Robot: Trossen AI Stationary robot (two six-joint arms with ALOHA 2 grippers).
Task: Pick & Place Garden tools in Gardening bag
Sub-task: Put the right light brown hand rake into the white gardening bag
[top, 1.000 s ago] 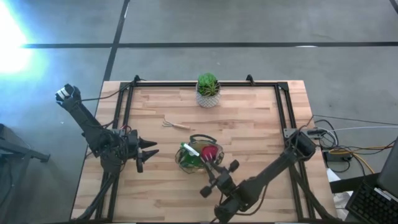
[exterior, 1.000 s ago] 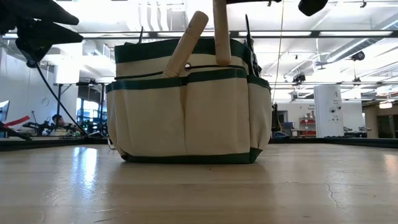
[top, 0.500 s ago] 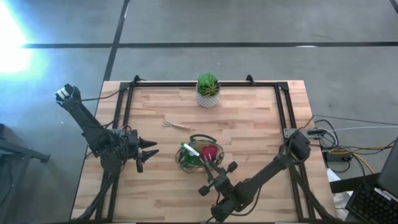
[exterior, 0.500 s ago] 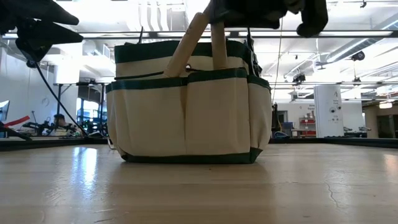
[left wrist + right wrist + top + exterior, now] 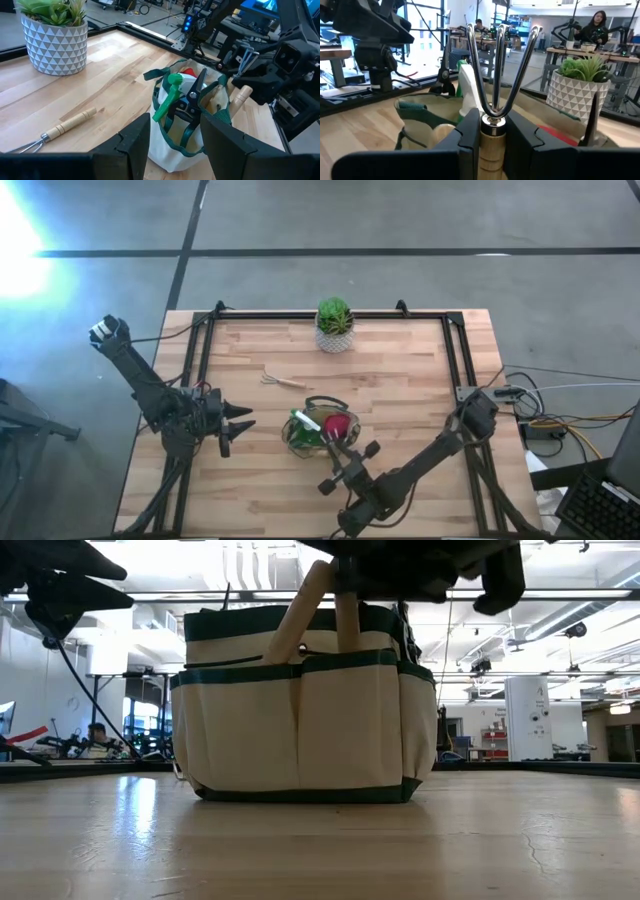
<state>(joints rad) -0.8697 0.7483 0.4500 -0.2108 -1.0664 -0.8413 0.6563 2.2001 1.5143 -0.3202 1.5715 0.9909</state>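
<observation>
The beige gardening bag [image 5: 316, 430] with green trim stands mid-table and also shows in the low view [image 5: 300, 710]. It holds a green spray bottle [image 5: 169, 94], dark shears [image 5: 196, 94] and a red item [image 5: 338, 423]. A wooden handle [image 5: 300, 612] leans out of its near side. A wooden-handled rake [image 5: 283, 381] lies flat on the table behind the bag. My right gripper [image 5: 345, 465] stands at the bag's near side, shut on a three-tined hand fork [image 5: 496, 65]. My left gripper [image 5: 246, 425] hangs open and empty left of the bag. My right gripper pinches the fork's wooden handle just below the metal collar [image 5: 492, 131] between its two fingers [image 5: 469, 137]. The fingers come level from the table's near side and lie across the handle. The fork stands upright, tines up. Its handle [image 5: 347, 622] reaches down behind the bag's near rim.
A green plant in a white patterned pot [image 5: 334, 326] stands at the table's far edge. A black frame rail [image 5: 205, 340] runs around the tabletop. Bare wood lies left and right of the bag.
My right gripper has come down at the bag's near side with the fork. The fork has stayed upright and its handle now reaches lower behind the bag's rim.
</observation>
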